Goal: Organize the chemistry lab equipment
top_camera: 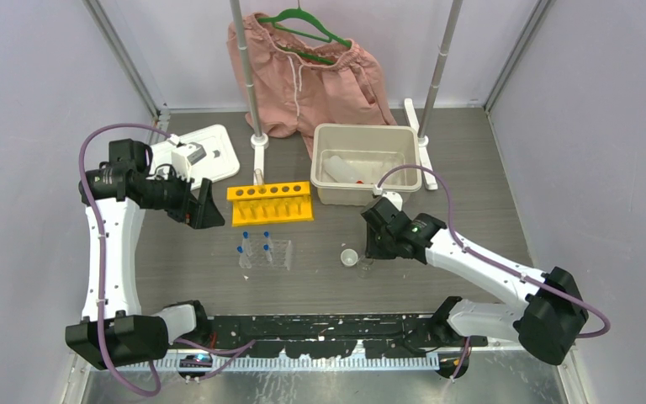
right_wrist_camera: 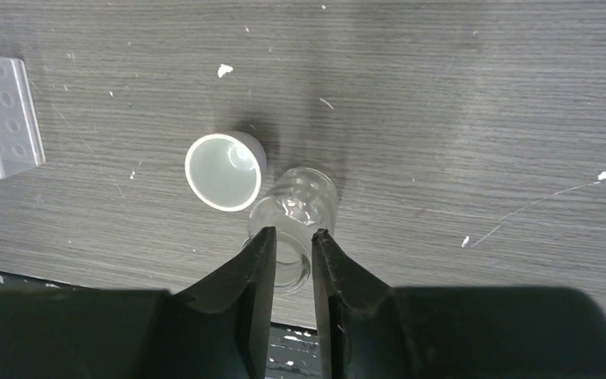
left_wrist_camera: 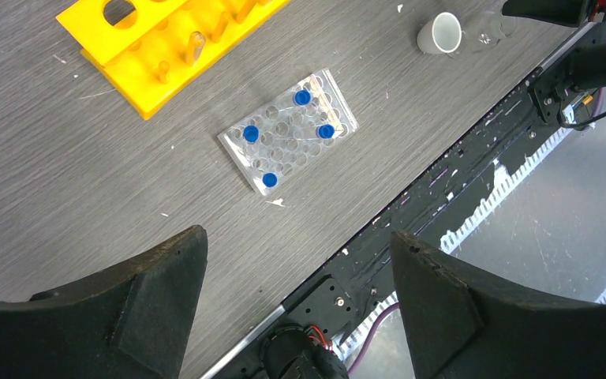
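The right claw (right_wrist_camera: 293,234) has its fingers drawn almost together, only a thin slit left between them. It sits right over the near rim of a small clear beaker (right_wrist_camera: 300,197) that stands on the table (right_wrist_camera: 481,95). Whether glass is pinched in that slit I cannot tell. A small white dish (right_wrist_camera: 222,171) stands just ahead and to the left of the fingertips, touching or nearly touching the beaker.

The risk is the narrow stance. The slit looks thinner than the beaker is wide, so pushing down would likely tip the light glass or skid it into the dish. If only the rim is caught, a lift could let it swing and slip out. Clear glass also makes the edge hard to judge.

The left claw (left_wrist_camera: 296,237) is spread wide and holds nothing. It hangs above the table, with the clear grid rack (left_wrist_camera: 288,130) and its blue-capped tubes (left_wrist_camera: 251,133) well ahead of it.
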